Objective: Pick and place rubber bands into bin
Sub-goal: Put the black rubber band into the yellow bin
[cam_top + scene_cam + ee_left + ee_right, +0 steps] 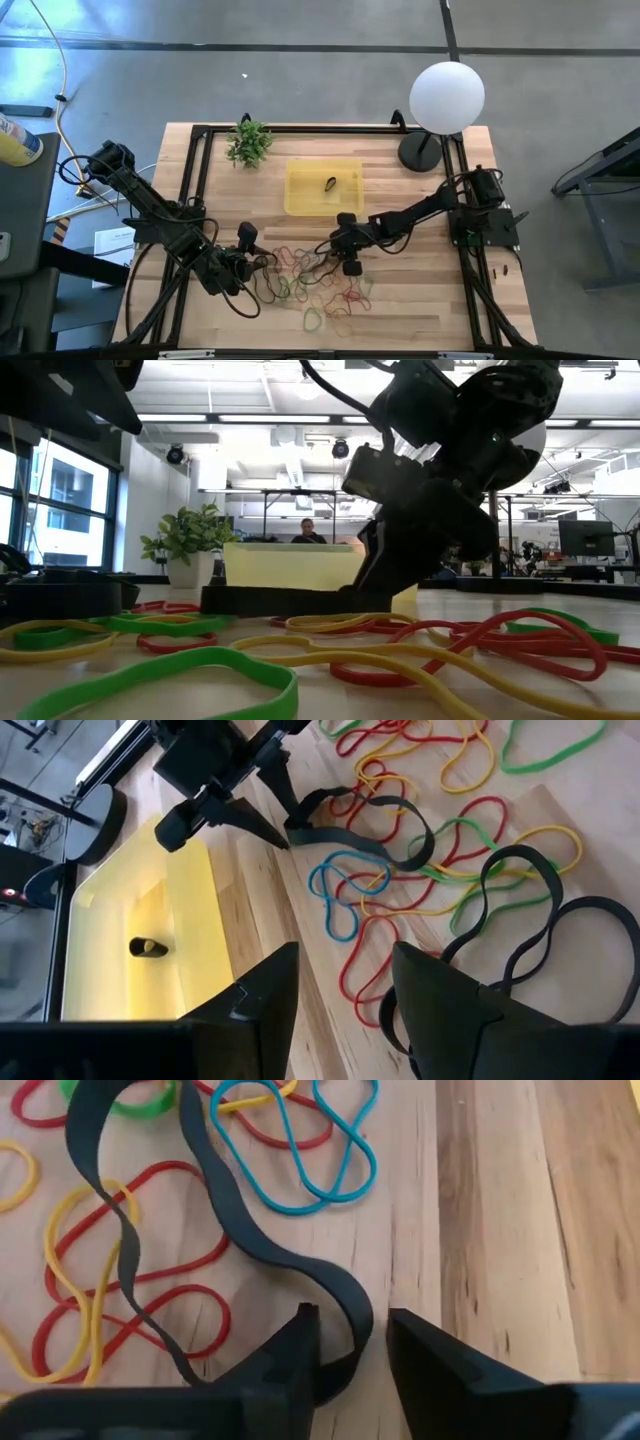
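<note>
Right tool grasping one black rubber band; one band in bin.

table: pale planked wood, matt | bin: translucent yellow plastic | rubber bands: smooth rubber

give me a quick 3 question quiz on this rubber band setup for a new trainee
1. True or false: the yellow bin already holds one dark rubber band.
2. Multiple choice: the right gripper has its fingers on either side of a band of which colour? A) blue B) black C) green
3. Fill in: the small green plant stands on the table beside the bin, on the robot's ____ side.

Key
1. True. The left wrist view shows the dark band lying inside the bin.
2. B. The wide black rubber band loops between the fingers; the pictures do not show whether they have shut on it.
3. Left.
</note>
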Controlling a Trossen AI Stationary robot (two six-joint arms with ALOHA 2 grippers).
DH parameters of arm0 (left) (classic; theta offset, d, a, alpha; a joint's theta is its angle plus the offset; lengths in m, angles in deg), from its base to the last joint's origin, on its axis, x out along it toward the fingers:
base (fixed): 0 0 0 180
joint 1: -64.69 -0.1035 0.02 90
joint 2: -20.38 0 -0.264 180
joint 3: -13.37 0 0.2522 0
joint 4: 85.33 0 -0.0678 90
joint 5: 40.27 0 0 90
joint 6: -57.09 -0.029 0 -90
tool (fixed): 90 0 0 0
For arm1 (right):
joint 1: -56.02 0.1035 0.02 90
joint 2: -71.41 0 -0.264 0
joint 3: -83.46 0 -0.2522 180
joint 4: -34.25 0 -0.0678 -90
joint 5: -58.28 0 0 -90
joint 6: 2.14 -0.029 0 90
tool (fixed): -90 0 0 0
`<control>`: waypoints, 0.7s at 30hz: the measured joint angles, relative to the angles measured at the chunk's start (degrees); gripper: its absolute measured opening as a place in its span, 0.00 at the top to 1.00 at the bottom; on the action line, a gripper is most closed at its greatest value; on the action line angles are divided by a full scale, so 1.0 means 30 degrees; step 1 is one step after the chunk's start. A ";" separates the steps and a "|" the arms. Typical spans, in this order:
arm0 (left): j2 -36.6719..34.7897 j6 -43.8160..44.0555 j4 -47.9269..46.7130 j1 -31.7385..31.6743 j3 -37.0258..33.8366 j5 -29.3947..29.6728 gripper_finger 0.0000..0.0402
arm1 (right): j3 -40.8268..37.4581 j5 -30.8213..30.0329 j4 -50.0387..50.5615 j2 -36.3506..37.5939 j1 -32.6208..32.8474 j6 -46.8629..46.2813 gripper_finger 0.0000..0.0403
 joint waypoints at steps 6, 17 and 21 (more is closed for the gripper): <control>0.0000 0.0000 -0.0014 0.0000 -0.0002 -0.0007 0.63 | 0.0000 -0.0789 -0.0074 0.0029 0.0015 0.0910 0.96; 0.0000 0.0000 -0.0019 0.0000 -0.0005 -0.0007 0.63 | 0.1612 -0.1596 0.0665 0.0036 0.0143 0.2376 0.98; 0.0000 0.0000 -0.0019 0.0000 -0.0005 -0.0007 0.63 | 0.3591 -0.1709 0.3018 0.0036 0.0264 0.3656 0.99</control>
